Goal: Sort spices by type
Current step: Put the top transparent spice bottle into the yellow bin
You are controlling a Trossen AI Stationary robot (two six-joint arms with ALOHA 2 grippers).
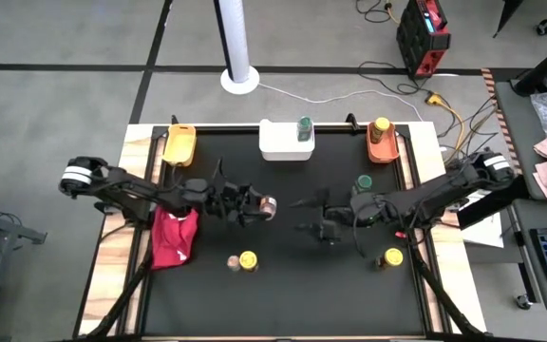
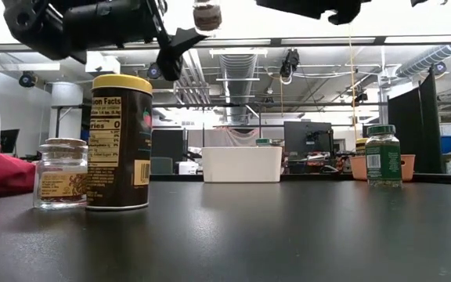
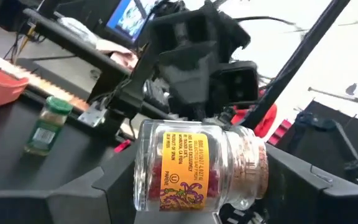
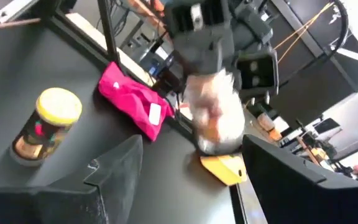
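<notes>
My left gripper [image 1: 257,205] is shut on a small clear glass jar [image 3: 185,165] with a cork lid and an orange label, high above the table's middle. It shows at the top of the low view [image 2: 207,16]. My right gripper [image 1: 314,225] is open and empty, just right of that jar and facing it [image 4: 213,124]. A yellow-lidded jar [image 1: 248,259] and a small clear jar [image 1: 234,262] stand on the mat in front. A green-lidded jar [image 1: 364,183] and another yellow-lidded jar [image 1: 393,256] stand at the right. My left gripper pinches the small jar by its base and cork lid between its two fingers. The jar lies across the fingers, its cork end [image 3: 253,162] pressed against one of them. It is lifted clear of the table.
A yellow tray [image 1: 179,142], a white tray [image 1: 278,147] holding a green-lidded jar [image 1: 304,128] and an orange tray [image 1: 382,150] holding a yellow-lidded jar [image 1: 381,126] line the far edge. A red cloth [image 1: 174,237] lies at the left under my left arm.
</notes>
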